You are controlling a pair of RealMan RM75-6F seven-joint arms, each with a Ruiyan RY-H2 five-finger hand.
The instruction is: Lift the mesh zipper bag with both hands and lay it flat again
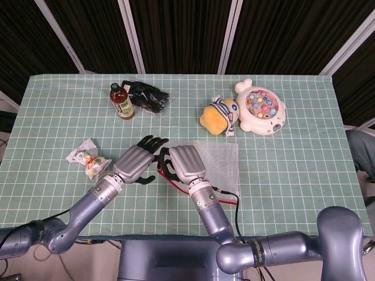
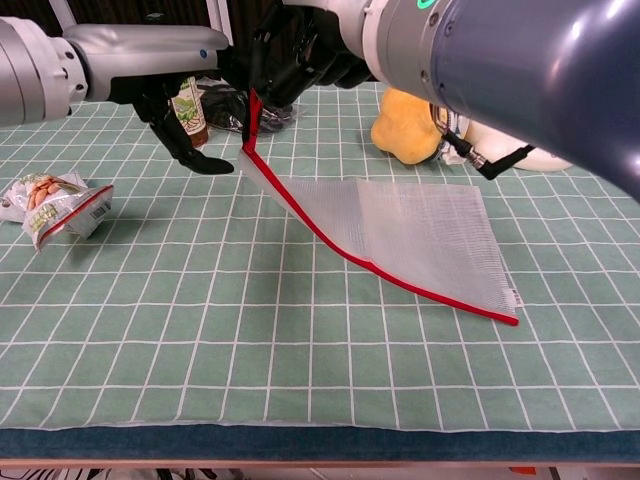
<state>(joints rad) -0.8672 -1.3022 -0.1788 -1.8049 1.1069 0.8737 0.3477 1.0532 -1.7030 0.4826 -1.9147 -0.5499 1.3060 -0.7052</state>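
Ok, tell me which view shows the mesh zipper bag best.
The chest view: the mesh zipper bag shows nearly whole, one corner raised, its red zipper edge plain. In the head view the right hand covers part of it.

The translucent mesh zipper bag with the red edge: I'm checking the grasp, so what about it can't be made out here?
- Head view: the right hand covers the mesh zipper bag's left part, hiding its grip.
- Chest view: the raised corner runs into dark fingers beneath the right forearm; which hand pinches it is unclear.
- Left hand: contact with the bag cannot be told in either view.
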